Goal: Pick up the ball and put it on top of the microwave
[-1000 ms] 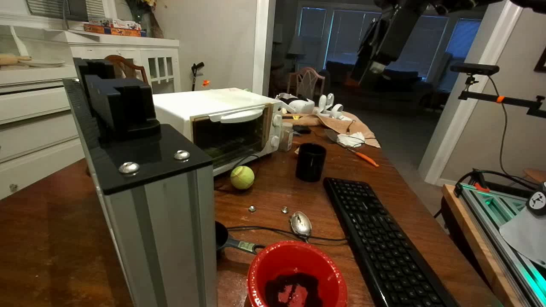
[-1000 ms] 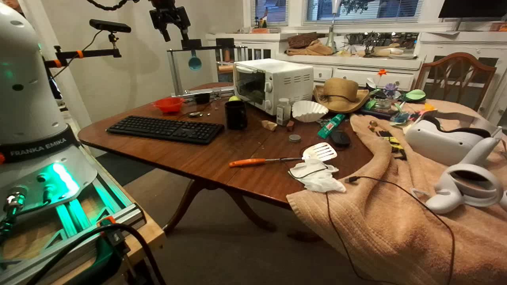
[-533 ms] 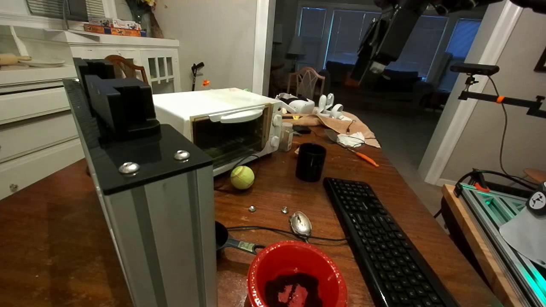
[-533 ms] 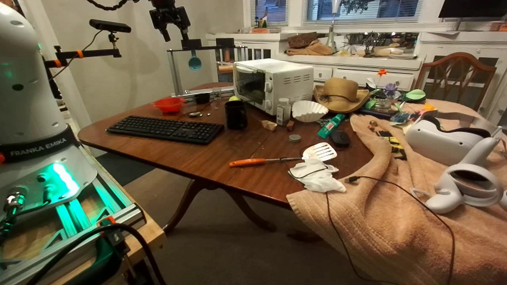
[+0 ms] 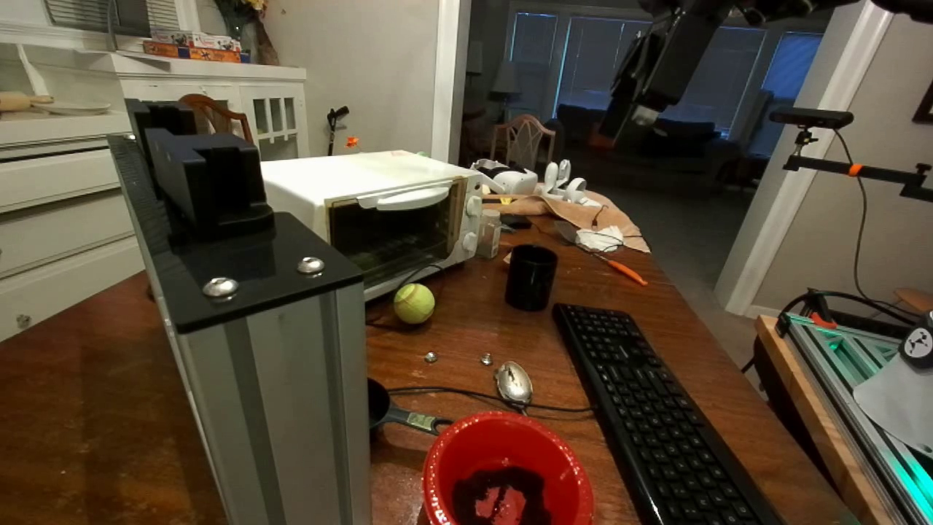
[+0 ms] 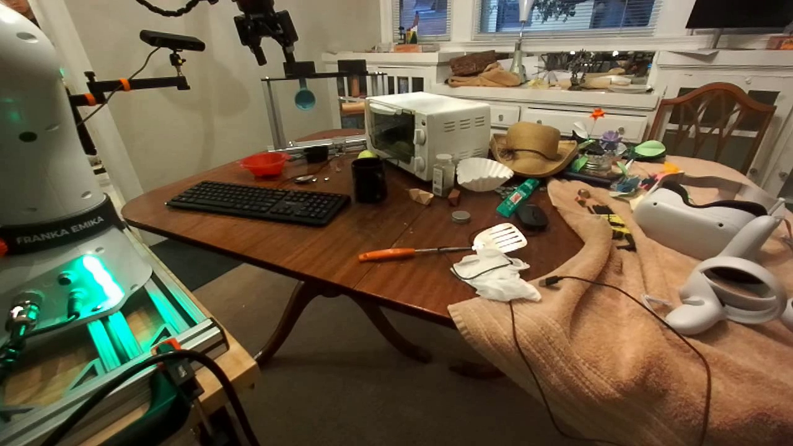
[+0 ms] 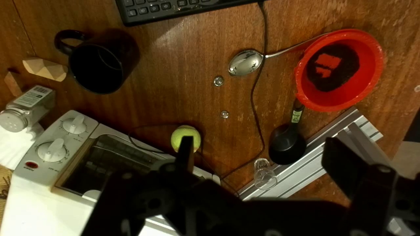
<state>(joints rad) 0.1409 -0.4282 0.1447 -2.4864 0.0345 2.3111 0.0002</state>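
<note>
Across both exterior views, nothing visibly changed over the last second; any shift was too slight to tell. The wrist view showed this moment only, so whether anything moved there could not be told.

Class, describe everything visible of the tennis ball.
The tennis ball is round and yellow-green, with a curved seam and felt-looking cover. It rests on the wooden table in front of the toaster oven; whether the thin dark cord beside it touches it is unclear. In an exterior view the black mug mostly hides it. The gripper isn't holding it.
</note>
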